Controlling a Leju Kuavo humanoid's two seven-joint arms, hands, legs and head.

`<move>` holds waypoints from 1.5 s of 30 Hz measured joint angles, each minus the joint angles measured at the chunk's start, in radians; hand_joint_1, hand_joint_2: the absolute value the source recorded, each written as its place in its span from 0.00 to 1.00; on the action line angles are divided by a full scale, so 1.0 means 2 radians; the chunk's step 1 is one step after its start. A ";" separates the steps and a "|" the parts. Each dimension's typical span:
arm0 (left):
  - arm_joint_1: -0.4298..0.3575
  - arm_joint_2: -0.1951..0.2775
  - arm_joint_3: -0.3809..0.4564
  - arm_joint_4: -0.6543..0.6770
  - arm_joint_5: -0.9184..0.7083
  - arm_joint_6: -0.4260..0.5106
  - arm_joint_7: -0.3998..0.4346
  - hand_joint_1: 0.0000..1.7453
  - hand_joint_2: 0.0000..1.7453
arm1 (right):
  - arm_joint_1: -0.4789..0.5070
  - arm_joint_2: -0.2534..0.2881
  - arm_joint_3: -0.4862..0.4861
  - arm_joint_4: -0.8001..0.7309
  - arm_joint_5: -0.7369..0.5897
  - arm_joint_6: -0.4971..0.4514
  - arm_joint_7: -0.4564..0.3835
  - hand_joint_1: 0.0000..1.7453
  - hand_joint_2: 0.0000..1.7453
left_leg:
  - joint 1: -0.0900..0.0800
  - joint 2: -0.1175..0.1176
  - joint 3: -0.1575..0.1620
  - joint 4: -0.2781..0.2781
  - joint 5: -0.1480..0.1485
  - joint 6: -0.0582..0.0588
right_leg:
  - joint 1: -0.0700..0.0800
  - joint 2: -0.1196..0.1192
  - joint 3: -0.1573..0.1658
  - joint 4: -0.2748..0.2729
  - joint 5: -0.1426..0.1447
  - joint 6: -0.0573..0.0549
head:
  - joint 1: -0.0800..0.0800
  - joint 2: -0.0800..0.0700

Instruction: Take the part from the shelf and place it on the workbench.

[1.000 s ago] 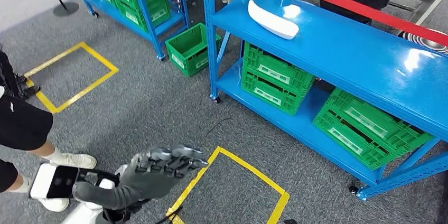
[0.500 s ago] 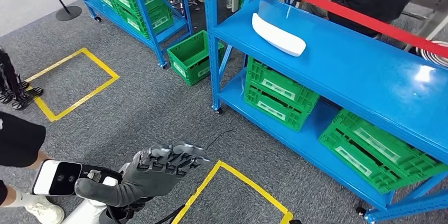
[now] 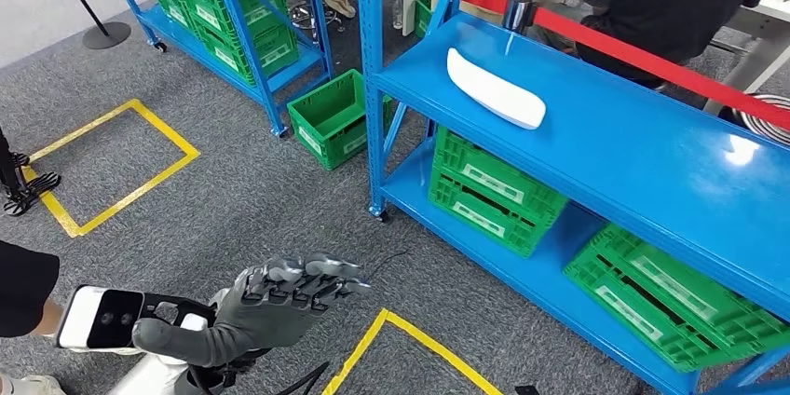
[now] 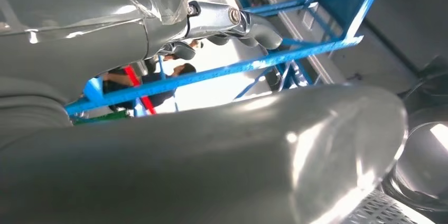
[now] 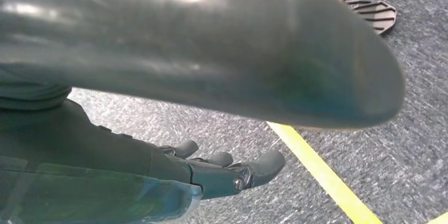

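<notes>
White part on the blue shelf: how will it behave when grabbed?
The white part looks like a rigid moulded shell, so probably stiff and light. Its glossy, curved surface may slip in a grip. Long and narrow, it could pivot if held off-centre.

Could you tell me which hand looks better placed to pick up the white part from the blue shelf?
Probably the left hand: in the head view it is raised, open and empty, fingers towards the shelf. The right hand hangs over the floor. The part is far from both.
</notes>
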 joint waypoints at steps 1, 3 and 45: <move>0.000 0.000 0.000 0.000 0.000 0.000 0.000 0.00 0.00 | 0.000 0.000 0.000 0.000 0.000 0.000 -0.001 0.00 0.00 | 0.000 -0.001 0.007 -0.003 0.001 0.004 | 0.000 0.000 -0.002 0.013 0.002 0.002 | 0.001 0.000; 0.000 0.000 0.000 0.000 0.000 0.000 0.000 0.00 0.00 | -0.001 0.000 0.000 0.000 0.000 0.000 -0.002 0.00 0.00 | 0.000 -0.001 0.018 -0.004 -0.001 0.010 | -0.001 0.000 -0.033 0.064 -0.004 0.002 | 0.002 0.000; -0.001 -0.002 0.000 0.001 -0.003 -0.004 0.003 0.00 0.00 | 0.000 -0.001 -0.001 0.001 -0.024 0.006 -0.006 0.00 0.00 | -0.014 0.032 0.026 0.005 -0.019 0.000 | 0.007 -0.026 -0.067 0.006 0.037 -0.009 | -0.001 0.000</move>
